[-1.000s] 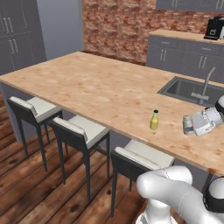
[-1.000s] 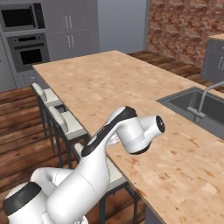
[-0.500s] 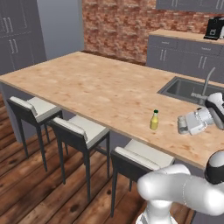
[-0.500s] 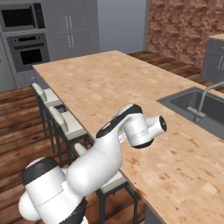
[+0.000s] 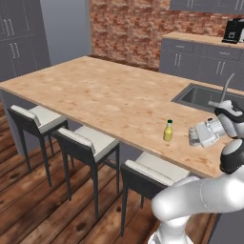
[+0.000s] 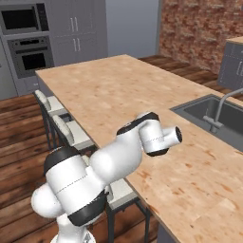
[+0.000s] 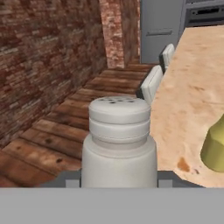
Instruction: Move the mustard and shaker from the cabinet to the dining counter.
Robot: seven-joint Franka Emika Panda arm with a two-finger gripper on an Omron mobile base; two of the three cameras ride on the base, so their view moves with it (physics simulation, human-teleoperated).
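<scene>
The grey shaker sits upright between my fingers in the hand view, so my gripper is shut on it. From the left base view my gripper holds the shaker just above the dining counter, near its front edge. The yellow mustard stands upright on the counter a short way left of the shaker. The mustard also shows at the right edge of the hand view. In the right base view my own arm hides the hand.
A dark sink with a faucet is set in the counter behind the gripper. White-cushioned stools line the counter's front side. Grey cabinet doors stand at the far left, a wall oven beyond the counter.
My gripper has carried the shaker slightly left, closer to the mustard, while the arm's lower links have swung. The mustard has stayed put.
</scene>
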